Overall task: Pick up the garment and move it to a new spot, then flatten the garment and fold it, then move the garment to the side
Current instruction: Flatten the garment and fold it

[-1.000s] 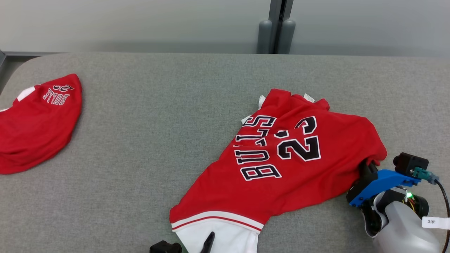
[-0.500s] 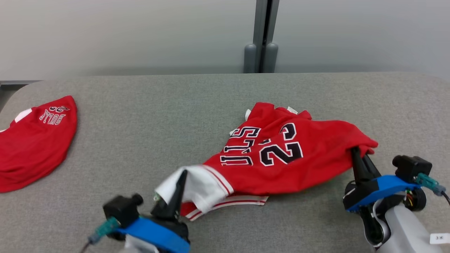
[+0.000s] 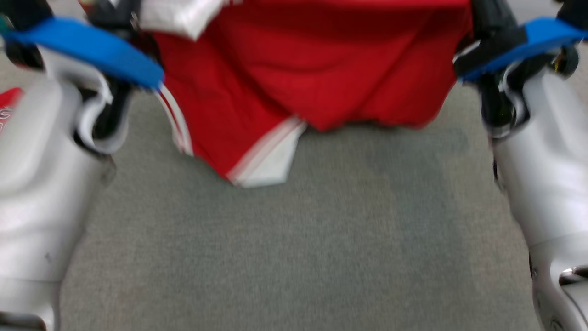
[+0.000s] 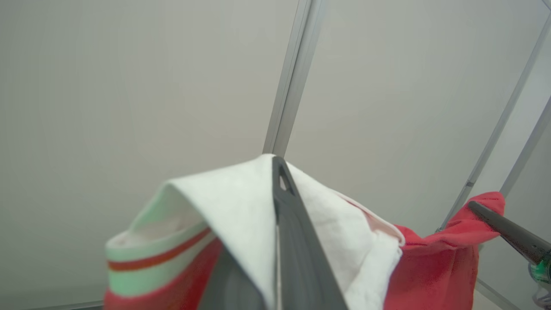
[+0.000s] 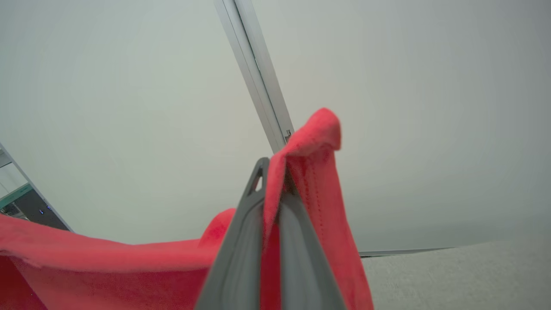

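A grey cloth-covered desk point(image 3: 294, 257) is lying below, with pale wall panels point(image 4: 129, 86) rising behind. A second red shirt point(image 3: 7, 103) is peeking past the left forearm. The garment point(image 3: 321, 69) is hanging over the desk between both arms, the left fingers point(image 4: 297, 241) pinching its white hem and the right fingers point(image 5: 234, 258) clamping a red edge.
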You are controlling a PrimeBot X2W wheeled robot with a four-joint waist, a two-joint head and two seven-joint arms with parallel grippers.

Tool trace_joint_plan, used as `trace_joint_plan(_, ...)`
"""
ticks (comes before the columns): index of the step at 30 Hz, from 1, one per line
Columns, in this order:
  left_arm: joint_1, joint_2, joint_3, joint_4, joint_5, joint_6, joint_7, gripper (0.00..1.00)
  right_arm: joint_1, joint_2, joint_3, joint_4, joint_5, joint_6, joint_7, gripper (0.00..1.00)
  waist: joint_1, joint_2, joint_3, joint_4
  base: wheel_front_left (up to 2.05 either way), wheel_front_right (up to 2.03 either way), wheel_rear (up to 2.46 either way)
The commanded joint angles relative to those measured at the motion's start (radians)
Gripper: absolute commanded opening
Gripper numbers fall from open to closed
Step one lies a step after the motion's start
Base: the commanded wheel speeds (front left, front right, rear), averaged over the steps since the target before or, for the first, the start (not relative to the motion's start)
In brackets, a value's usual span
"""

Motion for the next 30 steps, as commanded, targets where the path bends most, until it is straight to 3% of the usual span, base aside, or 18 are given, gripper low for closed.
trace_joint_plan(1, -0.033, 0.008, 0.001, 0.012, 0.005, -0.001, 0.002, 0.00, -0.034, 0.009, -0.001, 0.010, -0.003, 0.000, -0.003, 0.00, -0.0004, -0.0002, 0.029, 0.018, 0.00, 0.00, 0.00)
trace_joint_plan(10, -0.564, -0.037, -0.019, 0.241, 0.006, -0.001, -0.004, 0.00, -0.530, 0.026, -0.121, 0.236, 0.003, 0.000, -0.048, 0.00, -0.0004, -0.0002, 0.160, 0.000, 0.00, 0.00, 0.00)
trace_joint_plan(16, -0.721, -0.084, -0.069, 0.320, -0.029, -0.001, -0.072, 0.00, -0.652, 0.041, -0.124, 0.305, -0.021, 0.000, -0.069, 0.00, -0.0004, -0.0002, 0.184, 0.007, 0.00, 0.00, 0.00)
trace_joint_plan(21, -0.621, -0.078, -0.140, 0.341, -0.066, -0.001, -0.126, 0.00, -0.541, 0.060, -0.059, 0.311, 0.003, 0.000, -0.074, 0.00, -0.0004, -0.0002, 0.168, 0.004, 0.00, 0.00, 0.00)
trace_joint_plan(25, -0.430, -0.053, -0.166, 0.321, -0.104, -0.001, -0.152, 0.00, -0.362, 0.072, -0.012, 0.277, 0.056, 0.000, -0.076, 0.00, -0.0004, -0.0002, 0.132, -0.010, 0.00, 0.00, 0.00)
trace_joint_plan(30, -0.143, -0.046, -0.103, 0.224, -0.073, -0.001, -0.156, 0.00, -0.110, 0.057, 0.028, 0.199, 0.116, 0.000, -0.076, 0.00, -0.0004, -0.0002, 0.084, -0.013, 0.00, 0.00, 0.00)
